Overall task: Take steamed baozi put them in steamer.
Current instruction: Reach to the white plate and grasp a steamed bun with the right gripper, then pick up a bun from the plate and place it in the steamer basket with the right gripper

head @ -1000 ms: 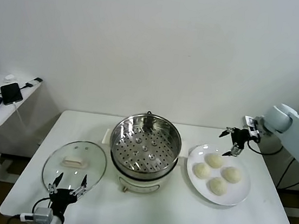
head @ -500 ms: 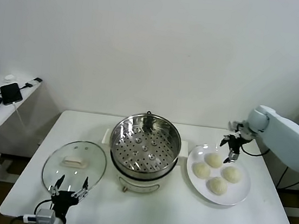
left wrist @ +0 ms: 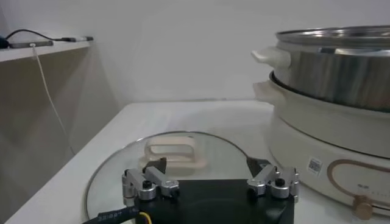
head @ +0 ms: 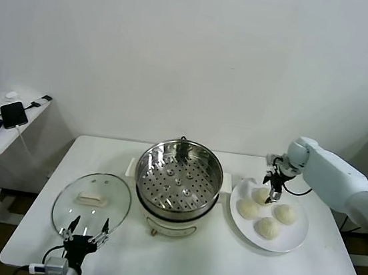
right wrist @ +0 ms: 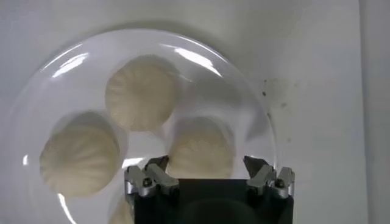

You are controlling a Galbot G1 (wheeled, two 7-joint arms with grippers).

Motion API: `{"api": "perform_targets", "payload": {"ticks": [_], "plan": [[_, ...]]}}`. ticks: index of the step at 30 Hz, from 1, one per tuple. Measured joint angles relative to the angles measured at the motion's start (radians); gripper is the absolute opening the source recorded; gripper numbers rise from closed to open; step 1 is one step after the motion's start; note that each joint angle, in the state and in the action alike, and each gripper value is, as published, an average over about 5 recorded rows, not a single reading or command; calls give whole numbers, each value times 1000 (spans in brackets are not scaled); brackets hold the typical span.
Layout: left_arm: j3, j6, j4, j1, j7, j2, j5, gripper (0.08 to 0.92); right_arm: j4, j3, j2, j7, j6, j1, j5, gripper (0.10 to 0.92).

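Observation:
Several cream-white steamed baozi [head: 268, 227] lie on a white plate [head: 298, 235] to the right of the steamer [head: 179, 177], a shiny steel pot whose perforated tray holds nothing. My right gripper [head: 272, 189] hangs low over the rearmost baozi [head: 262, 196]. In the right wrist view that baozi [right wrist: 201, 149] sits between the spread fingers of the right gripper [right wrist: 206, 165], and a gap shows on one side. My left gripper [head: 83, 228] rests open at the table's front left, by the near edge of the glass lid.
The glass lid [head: 92, 198] with its white handle lies flat, left of the steamer. In the left wrist view the lid [left wrist: 177, 152] is just past the left gripper [left wrist: 207, 165], with the steamer [left wrist: 335, 73] beside it. A side table [head: 0, 132] holding a phone stands at far left.
My right gripper has swung left and down, from behind the plate's far right to over the rearmost baozi. The left arm has moved only slightly.

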Motion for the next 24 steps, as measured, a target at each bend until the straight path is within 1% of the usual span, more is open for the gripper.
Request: {"api": "perform_targets", "payload": {"ticks": [7,12,17,24], "plan": [[2,1,-8,6,4,0,1,823,-8,11,4,4,-12,0,-11,686],[3,3,-15,7,4,0,2,823,28,-3,-12,-2,-23,24,-1,671],[2,5,-21,10,3,0,4,823,121,-74,-42,-16,-21,120,52,666],[5,13,-37,15,1,-4,5,823,296,-239,-32,-49,31,380,166,662]]}}
